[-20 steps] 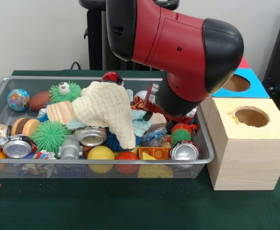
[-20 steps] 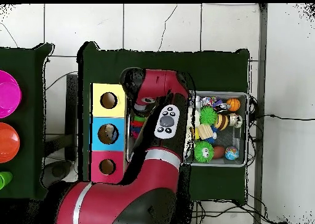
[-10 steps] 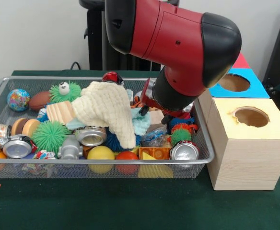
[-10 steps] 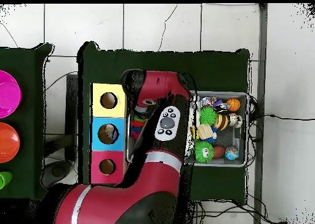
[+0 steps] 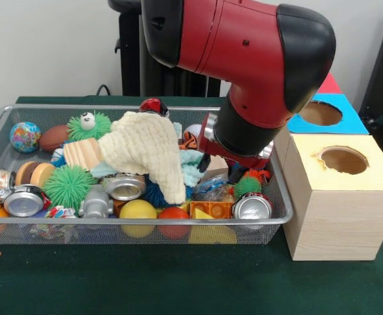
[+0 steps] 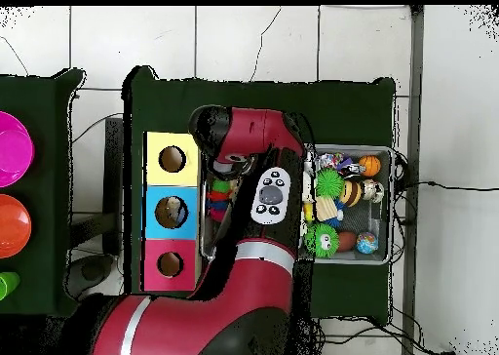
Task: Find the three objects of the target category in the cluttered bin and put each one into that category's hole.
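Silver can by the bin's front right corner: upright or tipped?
Tipped. The silver can lies on its side against the bin's front wall, its round top facing the front camera.

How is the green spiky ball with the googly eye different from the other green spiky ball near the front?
The far green spiky ball has a googly eye on top; the near green spiky ball shows none. The far one sits at the back of the wire bin, beside a brown ball; the near one sits nearer the front, beside a can. Both are green, round and covered in soft spikes.
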Available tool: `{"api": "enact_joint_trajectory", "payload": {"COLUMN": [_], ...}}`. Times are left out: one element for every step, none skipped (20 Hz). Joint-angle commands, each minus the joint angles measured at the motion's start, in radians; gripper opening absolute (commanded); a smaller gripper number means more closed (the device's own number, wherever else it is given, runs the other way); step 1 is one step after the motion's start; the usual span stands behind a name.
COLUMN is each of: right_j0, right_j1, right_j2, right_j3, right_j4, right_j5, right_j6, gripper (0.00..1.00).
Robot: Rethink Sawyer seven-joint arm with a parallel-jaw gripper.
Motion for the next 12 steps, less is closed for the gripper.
{"api": "enact_joint_trajectory", "payload": {"right_j0": [-0.041,-0.042,-0.046,-0.046,-0.051,-0.051,-0.052,-0.053,-0.053,-0.049,-0.045,-0.041], "right_j1": [-0.024,-0.029,-0.026,-0.027,-0.032,-0.033,-0.033,-0.033,-0.026,-0.021,-0.007,-0.001], "right_j2": [0.153,0.157,0.16,0.161,0.166,0.165,0.166,0.168,0.168,0.16,0.15,0.141], "right_j3": [0.173,0.177,0.174,0.177,0.193,0.196,0.199,0.203,0.197,0.189,0.169,0.157], "right_j4": [0.007,0.005,0.002,-0.001,-0.005,-0.009,-0.012,-0.015,-0.019,-0.026,-0.035,-0.043], "right_j5": [-0.164,-0.174,-0.181,-0.195,-0.227,-0.228,-0.227,-0.226,-0.217,-0.174,-0.13,-0.087], "right_j6": [-0.001,0.002,0.003,0.004,0.005,0.004,0.003,0.002,0.001,-0.007,-0.009,-0.014], "gripper": [1.0,1.0,1.0,1.0,1.0,1.0,1.0,1.0,1.0,1.0,1.0,1.0]}}
